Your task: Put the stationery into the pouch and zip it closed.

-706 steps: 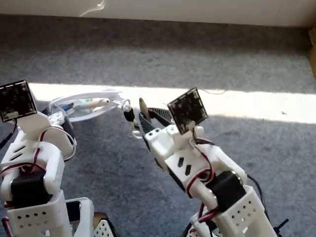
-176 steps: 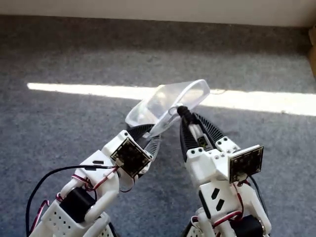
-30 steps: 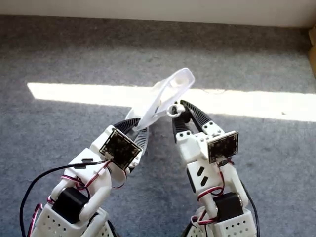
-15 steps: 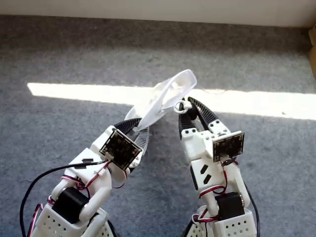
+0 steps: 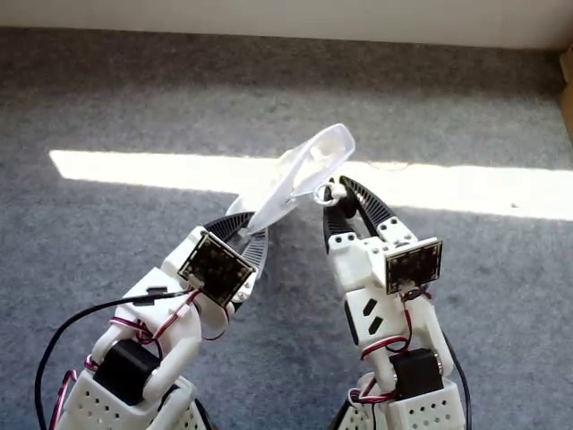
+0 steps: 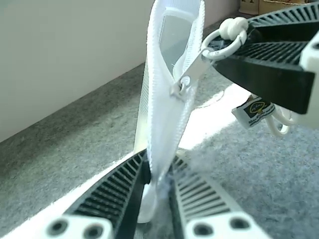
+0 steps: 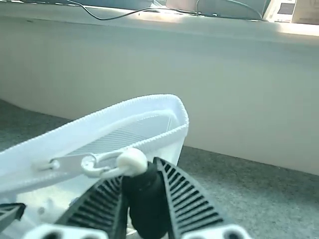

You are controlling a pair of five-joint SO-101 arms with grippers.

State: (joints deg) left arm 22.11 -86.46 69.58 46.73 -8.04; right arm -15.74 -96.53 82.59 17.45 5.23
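1. The pouch (image 5: 300, 175) is up in the air above the bench (image 5: 107, 269). It hangs tilted between the two arms.
2. The left pincer (image 6: 158, 172) is clenched on the low end of the pouch. That end is hidden between its fingers.
3. The right pincer (image 7: 144, 174) is just beside the high end of the pouch. It is clenched on the black pull (image 7: 144, 199) of the zip.
4. A white bead (image 7: 132, 160) and a ring (image 7: 94, 168) join the pull to the slider (image 6: 178, 88).
5. The slider sits part way along the pouch. On the left pincer's side of it the zip teeth are shut. Past it, at the high end, the pouch mouth gapes open.
6. The inside of the pouch is hard to make out. I cannot tell what lies in it.
7. In the high view both arms are cut off at the near edge, below the pouch.
8. Wide grey bench lies on both sides of the pouch and behind it, up to the pale wall (image 5: 269, 13).
9. A bright sun stripe (image 5: 134, 168) runs across the bench under the pouch.
10. A brown thing (image 5: 568, 90) is cut off at the edge, well apart from the pouch. I cannot tell what it is.
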